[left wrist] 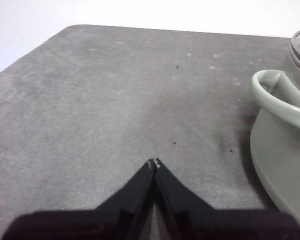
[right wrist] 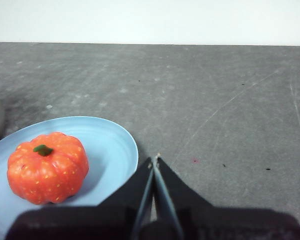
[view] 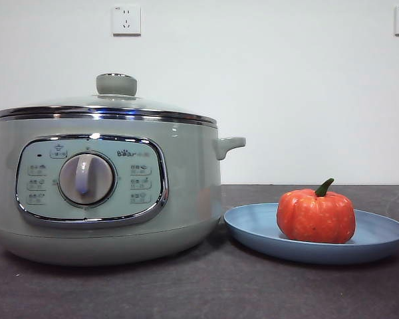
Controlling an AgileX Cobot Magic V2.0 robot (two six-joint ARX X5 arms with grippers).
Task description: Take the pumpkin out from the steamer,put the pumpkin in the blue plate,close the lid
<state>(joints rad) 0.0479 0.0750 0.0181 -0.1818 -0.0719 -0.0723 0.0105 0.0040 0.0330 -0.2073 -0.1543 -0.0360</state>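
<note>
- pumpkin (view: 315, 216): showing orange-red, yellow-speckled, dark green stem
- blue plate (view: 379, 240): showing plain light blue
- steamer (view: 186, 193): showing pale sage green, chrome trim
- table (view: 253, 286): showing dark grey

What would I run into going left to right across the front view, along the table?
steamer with the lid closed on it → blue plate, rim just beside the steamer's base → pumpkin, sitting in the plate near its middle.
</note>
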